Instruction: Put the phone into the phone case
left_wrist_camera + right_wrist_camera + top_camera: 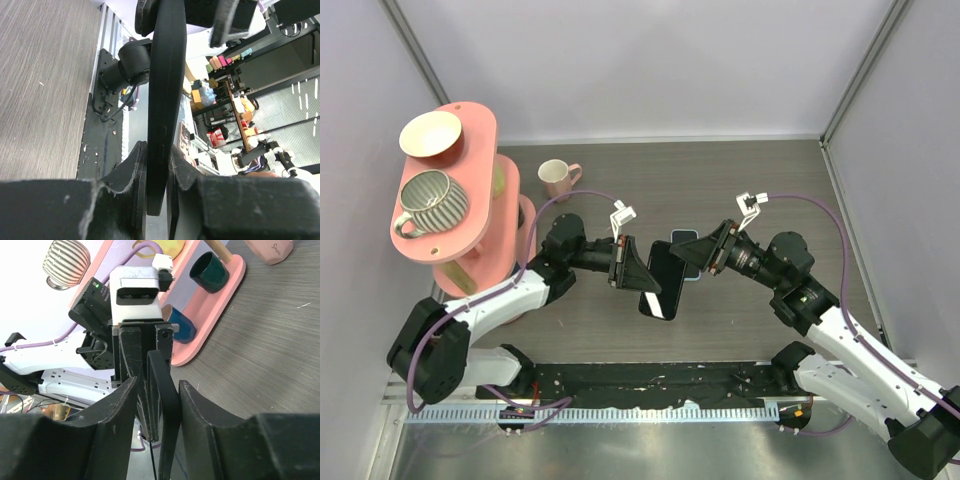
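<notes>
My left gripper (638,272) is shut on the phone, a black slab held on edge above the table's middle. In the left wrist view the phone (167,90) runs edge-on from between my fingers (157,170) up to the right gripper. My right gripper (703,258) is open, its jaws astride the phone's far end. In the right wrist view the phone (169,400) touches one finger, with a gap to the other, around the gripper's middle (157,405). The phone (686,238) case, light-blue rimmed, shows just behind the phone, partly hidden by the right gripper.
A pink three-tier stand (470,235) at the left carries a cream bowl (430,133) and a striped cup (432,198). A pink mug (558,178) stands behind the left arm. A black base rail (650,380) runs along the near edge. Grey walls enclose the table.
</notes>
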### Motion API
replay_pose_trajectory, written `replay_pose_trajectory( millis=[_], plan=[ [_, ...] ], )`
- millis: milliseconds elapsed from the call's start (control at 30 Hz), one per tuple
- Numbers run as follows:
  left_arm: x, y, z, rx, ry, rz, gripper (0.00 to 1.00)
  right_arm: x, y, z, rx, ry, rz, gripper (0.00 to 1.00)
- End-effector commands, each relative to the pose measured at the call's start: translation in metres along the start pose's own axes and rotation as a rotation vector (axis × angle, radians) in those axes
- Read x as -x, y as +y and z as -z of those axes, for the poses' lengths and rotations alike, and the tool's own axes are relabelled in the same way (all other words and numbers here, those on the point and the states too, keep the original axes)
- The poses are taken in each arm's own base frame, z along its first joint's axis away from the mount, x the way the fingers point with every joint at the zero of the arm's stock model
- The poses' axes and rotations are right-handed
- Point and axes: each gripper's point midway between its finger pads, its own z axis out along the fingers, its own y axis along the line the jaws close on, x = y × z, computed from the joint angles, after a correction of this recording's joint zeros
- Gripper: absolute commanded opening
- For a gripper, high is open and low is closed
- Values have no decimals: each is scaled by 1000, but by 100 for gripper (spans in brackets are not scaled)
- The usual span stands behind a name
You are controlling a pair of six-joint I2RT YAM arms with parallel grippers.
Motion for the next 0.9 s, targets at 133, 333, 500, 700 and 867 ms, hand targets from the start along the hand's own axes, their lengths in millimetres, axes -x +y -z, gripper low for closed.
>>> replay_pose_trajectory(
  millis=[133, 333, 500, 700, 867],
  plan=[
    [21, 3, 3, 121, -69, -65, 0, 11, 29, 3, 101, -16, 53, 13],
    [28, -8, 3, 112, -83, -85, 0, 4, 32, 4, 132, 12, 37, 47],
    [37, -21, 5, 106, -115, -105, 0, -16, 26, 13, 166, 49, 15, 65],
    [44, -24, 7, 123, -155, -125, 0, -29, 17, 19, 174, 57, -19, 47],
    [44, -20, 5, 121, -145, -110, 0, -29, 19, 17, 207, 43, -27, 13]
  ],
)
